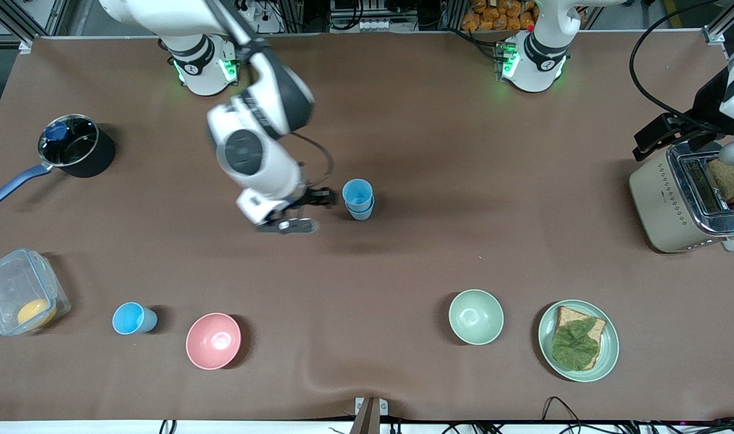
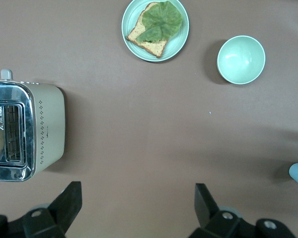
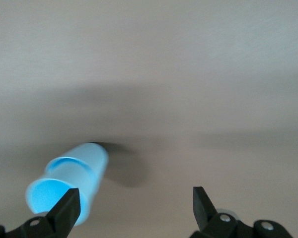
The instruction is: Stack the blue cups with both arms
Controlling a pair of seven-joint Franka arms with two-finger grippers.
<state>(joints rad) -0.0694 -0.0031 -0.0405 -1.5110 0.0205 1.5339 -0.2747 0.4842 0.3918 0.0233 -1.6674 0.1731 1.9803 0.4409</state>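
2 stacked blue cups [image 1: 359, 199] stand mid-table; the right gripper [image 1: 316, 199], released, sits at their 9 o'clock. The left gripper [image 2: 139, 208] waits open above the toaster [image 2: 25, 131].

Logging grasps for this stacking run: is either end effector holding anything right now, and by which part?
Nothing is held. The right end effector is open beside the stacked blue cups; the left end effector is open near the toaster.
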